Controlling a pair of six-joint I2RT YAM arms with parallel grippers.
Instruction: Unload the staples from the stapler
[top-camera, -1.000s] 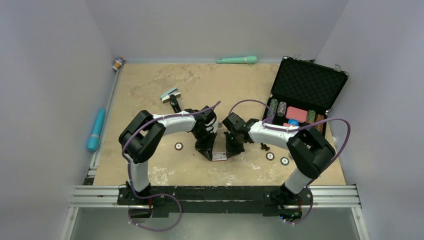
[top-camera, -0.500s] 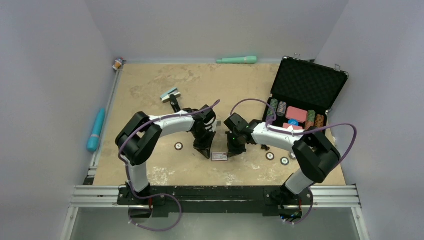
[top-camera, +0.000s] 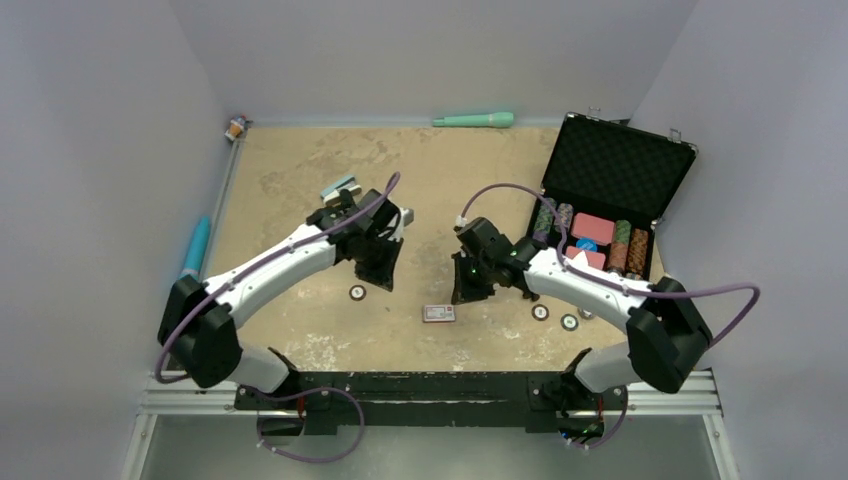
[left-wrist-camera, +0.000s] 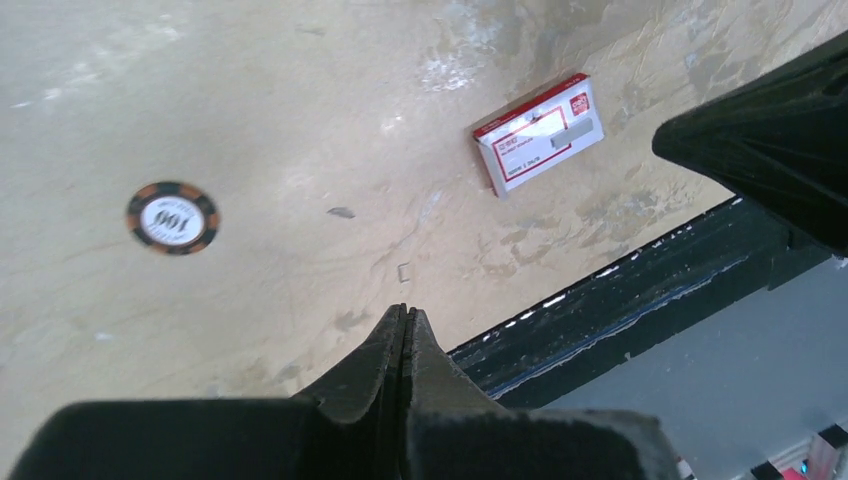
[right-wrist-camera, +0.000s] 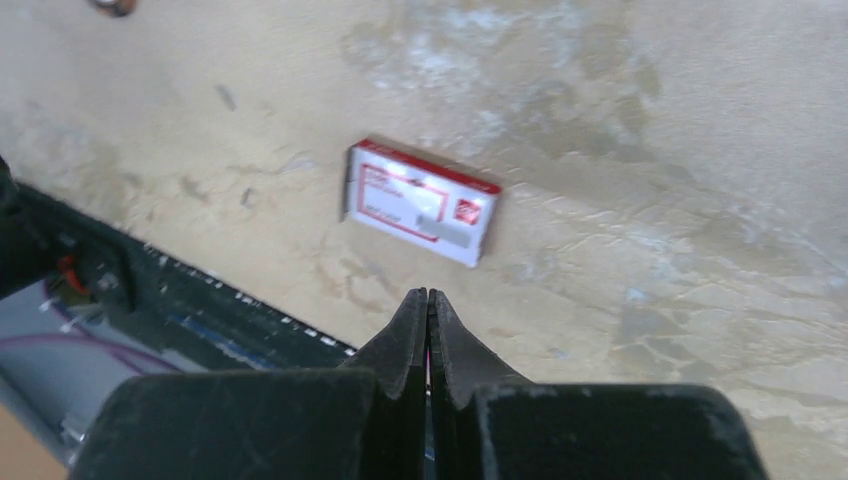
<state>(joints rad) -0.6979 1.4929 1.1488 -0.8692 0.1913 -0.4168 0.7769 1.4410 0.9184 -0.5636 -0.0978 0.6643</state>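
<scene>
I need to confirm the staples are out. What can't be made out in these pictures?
- Loose staples: top view, too small; the left wrist view shows one grey bit, too tiny to identify.
- Small box label: right wrist view, blurred.
- Grey-teal object: top view, partly covered by the left arm.

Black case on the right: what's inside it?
Rows of coloured chips, a pink block and something blue, under a foam-lined lid. The right arm and its cable cover the near edge.

Small box (top-camera: 438, 313) and chip (top-camera: 357, 292), apparently low obstacles
</scene>
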